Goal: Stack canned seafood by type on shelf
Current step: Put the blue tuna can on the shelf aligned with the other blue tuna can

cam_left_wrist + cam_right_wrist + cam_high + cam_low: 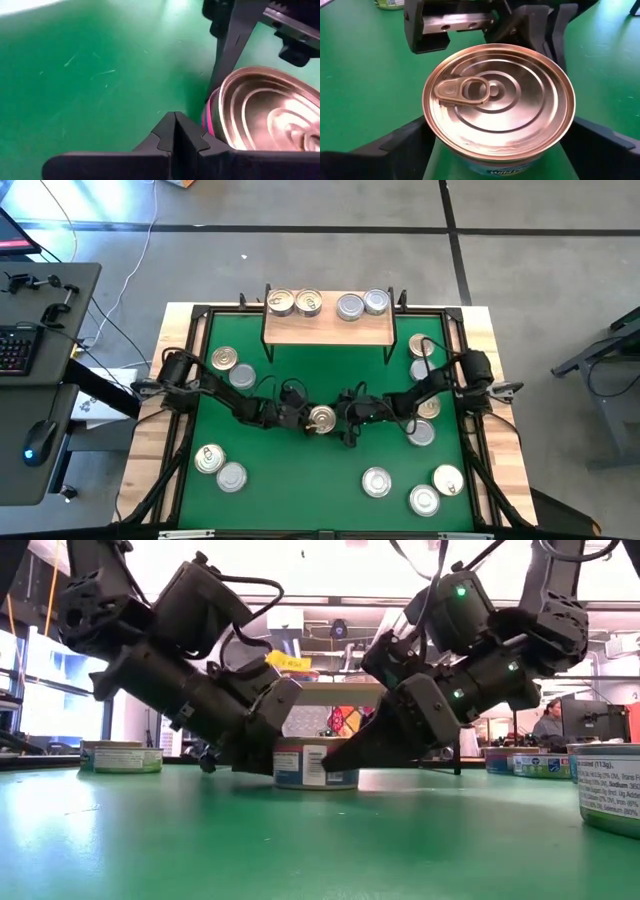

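From above, both arms met at the middle of the green tabletop (300,480), with the left gripper (300,418) and right gripper (347,417) flanking one gold-lidded tin (322,418). Four tins (281,302) sat along the back of the wooden shelf (327,330); other tins (376,481) lay scattered on the tabletop.

At tabletop level, the tin (308,764) stood upright on the green surface between the two grippers.

The left wrist view showed the left gripper's (175,131) jaws closed together just beside the tin (265,112).

The right wrist view showed the right gripper's (497,145) jaws spread wide either side of the tin (498,102), whether touching could not be told.
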